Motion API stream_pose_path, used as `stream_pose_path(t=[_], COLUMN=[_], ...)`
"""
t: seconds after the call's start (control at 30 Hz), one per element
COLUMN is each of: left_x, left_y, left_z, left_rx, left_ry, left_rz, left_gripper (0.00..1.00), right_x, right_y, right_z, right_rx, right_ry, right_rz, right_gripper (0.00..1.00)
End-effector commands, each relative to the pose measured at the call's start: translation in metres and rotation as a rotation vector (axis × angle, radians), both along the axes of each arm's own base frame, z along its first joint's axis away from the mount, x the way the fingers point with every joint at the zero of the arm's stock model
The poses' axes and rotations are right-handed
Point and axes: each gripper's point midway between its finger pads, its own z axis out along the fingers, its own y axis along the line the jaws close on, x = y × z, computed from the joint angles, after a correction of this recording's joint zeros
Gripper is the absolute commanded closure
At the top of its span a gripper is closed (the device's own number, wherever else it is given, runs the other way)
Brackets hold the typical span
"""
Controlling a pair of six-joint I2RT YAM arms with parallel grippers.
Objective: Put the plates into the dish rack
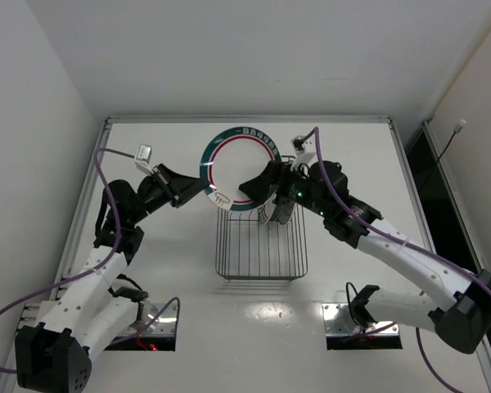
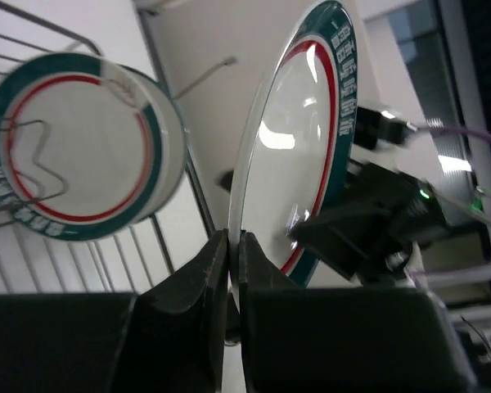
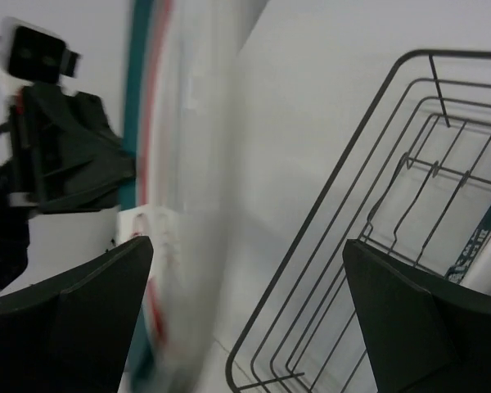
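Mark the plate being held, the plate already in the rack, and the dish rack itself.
held plate (image 1: 239,168): top external view, white centre.
racked plate (image 2: 74,147): left wrist view, white centre.
dish rack (image 1: 258,246): top external view, base wires.

Ringed plate (image 1: 241,168) aloft — twin (image 2: 74,147) in rack (image 1: 262,246).

Both the lifted plate (image 1: 241,168) and the racked plate (image 2: 74,147) are white with teal rims and a thin red ring; the rack (image 1: 260,246) is grey wire.

A white desk (image 1: 188,303) with a metal rim sits between plain white walls (image 1: 229,49). A dark gap (image 1: 425,176) runs at 3 o'clock.
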Motion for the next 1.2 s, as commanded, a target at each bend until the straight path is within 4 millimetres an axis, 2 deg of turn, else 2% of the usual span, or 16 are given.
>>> stream_pose_path(t=[0.0, 0.1, 0.13, 0.17, 0.27, 0.37, 0.4, 0.43, 0.47, 0.53, 0.57, 0.67, 0.8, 0.93, 0.97, 1.17], left_x=[-0.028, -0.030, -0.032, -0.032, -0.031, -0.021, -0.017, -0.012, -0.009, 0.008, 0.004, 0.015, 0.025, 0.022, 0.018, 0.011], left_y=[-0.015, -0.022, -0.025, -0.030, -0.039, -0.040, -0.035, -0.032, -0.026, -0.005, 0.008, 0.044, 0.092, 0.141, 0.154, 0.182], left_z=[0.070, 0.077, 0.077, 0.074, 0.061, 0.022, 0.013, -0.001, -0.035, -0.045, -0.072, -0.078, -0.065, -0.042, -0.032, -0.033], left_rx=[-0.135, -0.124, -0.128, -0.122, -0.096, 0.019, 0.062, 0.114, 0.194, 0.366, 0.456, 0.678, 0.837, 0.919, 0.930, 1.031], left_ry=[-0.227, -0.240, -0.239, -0.233, -0.203, -0.103, -0.084, -0.048, 0.099, 0.085, 0.217, 0.268, 0.295, 0.284, 0.266, 0.262], left_rz=[-0.108, -0.127, -0.133, -0.148, -0.171, -0.175, -0.156, -0.146, -0.134, -0.044, -0.019, 0.121, 0.344, 0.614, 0.694, 0.793], left_gripper=[1.00, 1.00, 1.00, 1.00, 1.00, 0.77, 0.61, 0.52, 0.47, 0.38, 0.36, 0.35, 0.30, 0.04, 0.00, 0.00], right_x=[0.003, 0.004, 0.004, 0.004, 0.009, 0.021, 0.021, 0.024, 0.033, 0.031, 0.040, 0.032, 0.025, 0.021, 0.019, 0.028], right_y=[0.015, 0.016, 0.016, 0.014, 0.001, -0.033, -0.043, -0.052, -0.060, -0.074, -0.086, -0.100, -0.079, -0.052, -0.053, -0.040], right_z=[0.010, 0.004, 0.010, 0.007, 0.027, 0.051, 0.038, 0.059, 0.053, 0.042, 0.028, 0.012, -0.011, -0.014, -0.040, -0.047], right_rx=[0.074, 0.092, 0.105, 0.105, 0.109, 0.054, -0.018, -0.023, -0.082, -0.209, -0.279, -0.417, -0.583, -0.717, -0.876, -0.899], right_ry=[-0.014, 0.002, -0.015, -0.013, -0.046, -0.092, -0.044, -0.065, -0.045, 0.029, 0.067, 0.144, 0.187, 0.193, 0.218, 0.217], right_rz=[0.087, 0.096, 0.097, 0.102, 0.042, -0.135, -0.184, -0.231, -0.304, -0.380, -0.490, -0.629, -0.677, -0.753, -0.758, -0.778], right_gripper=[0.01, 0.08, 0.19, 0.61, 1.00, 1.00, 1.00, 1.00, 1.00, 1.00, 1.00, 1.00, 1.00, 1.00, 1.00, 1.00])
